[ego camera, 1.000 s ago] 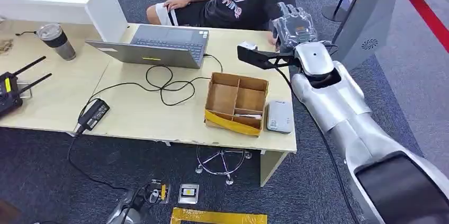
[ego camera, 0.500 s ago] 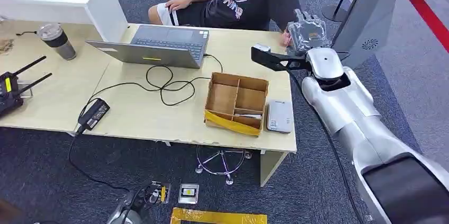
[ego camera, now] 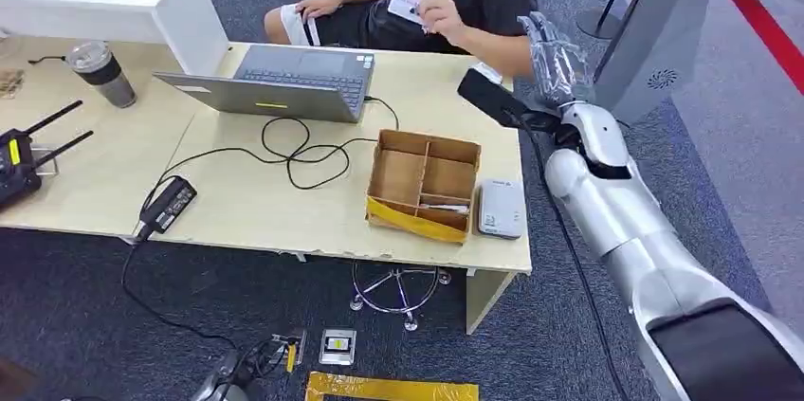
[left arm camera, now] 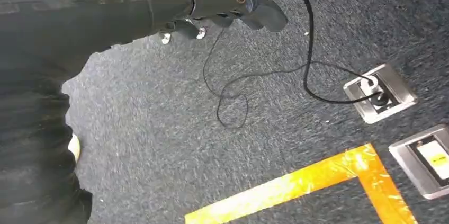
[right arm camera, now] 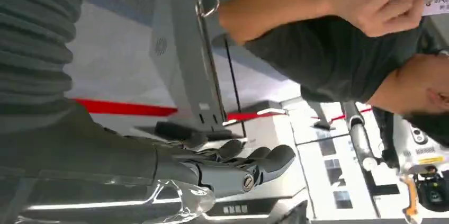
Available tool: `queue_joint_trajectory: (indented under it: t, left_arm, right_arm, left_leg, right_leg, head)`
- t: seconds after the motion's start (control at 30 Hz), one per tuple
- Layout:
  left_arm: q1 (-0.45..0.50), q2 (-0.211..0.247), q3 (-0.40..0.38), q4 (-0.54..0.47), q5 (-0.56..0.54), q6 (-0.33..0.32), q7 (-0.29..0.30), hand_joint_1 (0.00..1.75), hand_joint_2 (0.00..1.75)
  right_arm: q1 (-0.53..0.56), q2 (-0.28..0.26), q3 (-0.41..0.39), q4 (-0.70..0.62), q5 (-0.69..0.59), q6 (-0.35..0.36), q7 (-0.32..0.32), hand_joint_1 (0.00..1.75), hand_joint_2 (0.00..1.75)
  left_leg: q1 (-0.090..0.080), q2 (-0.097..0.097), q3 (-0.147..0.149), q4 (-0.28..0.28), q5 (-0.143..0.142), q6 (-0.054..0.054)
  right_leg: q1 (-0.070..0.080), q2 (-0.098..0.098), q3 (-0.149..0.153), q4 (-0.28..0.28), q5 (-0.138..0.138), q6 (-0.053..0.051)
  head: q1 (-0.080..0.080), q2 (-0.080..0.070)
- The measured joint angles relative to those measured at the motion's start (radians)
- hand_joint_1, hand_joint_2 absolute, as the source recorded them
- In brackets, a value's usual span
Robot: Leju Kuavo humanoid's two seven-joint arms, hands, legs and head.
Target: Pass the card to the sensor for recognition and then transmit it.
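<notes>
Card in the person's hand, robot hands holding nothing

A person's hand [ego camera: 442, 14] is holding the white card [ego camera: 405, 5] at twelve o'clock from the cardboard box [ego camera: 424, 185]; its print is probably too blurred to read. The right hand [ego camera: 555, 60] is hovering at two o'clock, fingers apart; the left hand [left arm camera: 222, 9] is hanging with fingers curled inward.

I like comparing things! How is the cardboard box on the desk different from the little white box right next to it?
The cardboard box is brown, open on top and split into compartments; the white device is closed and smooth. The cardboard box is bigger and taller; the white device is smaller and flatter. The box has yellow tape along its front; the device has none. Both sit near the desk's front edge.
</notes>
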Motion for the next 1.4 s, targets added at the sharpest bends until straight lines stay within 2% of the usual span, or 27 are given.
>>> queue_joint_trajectory:
  t: [0.1, 0.17, 0.23, 0.3, 0.37, 0.5, 0.63, 0.77, 1.0, 1.23, 1.4]
  left_arm:
    - [0.002, 0.006, -0.002, 0.000, 0.000, 0.003, 0.000, 0.00, 1.75]
    - [0.007, 0.010, -0.008, 0.000, 0.011, 0.010, 0.000, 0.00, 1.75]
    - [0.017, 0.015, -0.008, 0.000, 0.027, 0.015, -0.002, 0.00, 1.75]
    - [0.030, 0.020, -0.008, 0.000, 0.042, 0.017, -0.003, 0.00, 1.75]
    - [0.040, 0.026, -0.008, 0.000, 0.051, 0.018, -0.006, 0.00, 1.75]
    - [0.064, 0.040, -0.008, 0.000, 0.064, 0.031, -0.017, 0.00, 1.75]
    - [0.072, 0.042, -0.008, 0.000, 0.072, 0.047, -0.023, 0.00, 1.75]
    - [0.076, 0.042, -0.006, 0.000, 0.087, 0.084, -0.044, 0.00, 1.75]
    - [0.077, 0.042, -0.005, 0.000, 0.095, 0.092, -0.047, 0.00, 1.75]
    - [0.077, 0.042, -0.005, 0.000, 0.085, 0.119, -0.051, 0.00, 1.75]
    - [0.076, 0.042, -0.005, 0.000, 0.083, 0.131, -0.053, 0.00, 1.75]
  right_arm:
    - [0.028, -0.010, -0.022, -0.064, -0.054, 0.006, -0.003, 0.00, 1.75]
    - [0.055, -0.019, -0.035, -0.121, -0.121, 0.044, 0.005, 0.00, 1.75]
    - [0.099, -0.031, -0.046, -0.213, -0.245, 0.130, 0.038, 0.00, 1.75]
    - [0.143, -0.039, -0.056, -0.301, -0.394, 0.254, 0.068, 0.00, 1.75]
    - [0.186, -0.050, -0.058, -0.390, -0.479, 0.337, 0.086, 0.00, 1.75]
    - [0.290, -0.064, -0.051, -0.627, -0.526, 0.444, 0.157, 0.00, 1.75]
    - [0.369, -0.068, -0.019, -0.802, -0.499, 0.500, 0.196, 0.00, 1.75]
    - [0.431, -0.069, 0.031, -0.883, -0.346, 0.469, 0.201, 0.00, 1.75]
    - [0.498, -0.068, 0.113, -0.889, -0.125, 0.388, 0.189, 0.00, 1.75]
    - [0.548, -0.068, 0.166, -0.883, -0.064, 0.359, 0.190, 0.00, 1.75]
    - [0.578, -0.068, 0.182, -0.863, 0.008, 0.297, 0.202, 0.00, 1.75]
  left_leg:
    - [0.000, 0.000, 0.000, 0.000, 0.000, 0.000]
    - [0.000, 0.000, 0.001, 0.000, 0.000, 0.000]
    - [0.000, 0.000, 0.001, 0.000, 0.000, 0.000]
    - [0.000, 0.001, 0.001, 0.000, 0.000, 0.000]
    - [0.000, 0.001, 0.001, 0.000, 0.000, 0.000]
    - [0.000, 0.001, 0.001, 0.000, -0.001, 0.000]
    - [0.000, 0.001, 0.001, -0.001, -0.001, 0.000]
    - [0.000, 0.001, 0.001, -0.001, -0.001, 0.000]
    - [0.000, 0.001, 0.001, -0.001, -0.001, 0.000]
    - [0.000, 0.000, 0.001, -0.001, -0.001, 0.000]
    - [0.000, 0.001, 0.001, -0.001, -0.001, 0.000]
  right_leg:
    - [0.000, 0.000, 0.000, 0.000, 0.000, 0.000]
    - [0.000, 0.000, 0.000, 0.000, 0.000, 0.000]
    - [0.000, 0.000, 0.001, 0.000, 0.000, 0.000]
    - [0.000, 0.000, 0.000, 0.000, 0.000, 0.000]
    - [0.000, 0.000, 0.000, 0.000, 0.000, 0.000]
    - [0.000, 0.000, 0.000, 0.000, 0.000, 0.000]
    - [0.000, 0.000, 0.000, 0.000, -0.001, 0.000]
    - [0.000, 0.000, 0.001, 0.000, 0.000, 0.000]
    - [0.000, 0.000, 0.001, 0.000, 0.000, 0.000]
    - [0.000, 0.000, 0.001, 0.000, -0.001, -0.001]
    - [0.000, 0.000, 0.001, 0.000, -0.001, -0.001]
  head:
    - [0.000, 0.000]
    - [0.000, 0.000]
    - [0.000, 0.000]
    - [0.000, 0.000]
    - [0.001, 0.000]
    - [0.000, 0.000]
    - [0.001, 0.000]
    - [0.001, 0.000]
    - [0.000, 0.000]
    - [0.000, 0.000]
    - [0.000, 0.000]
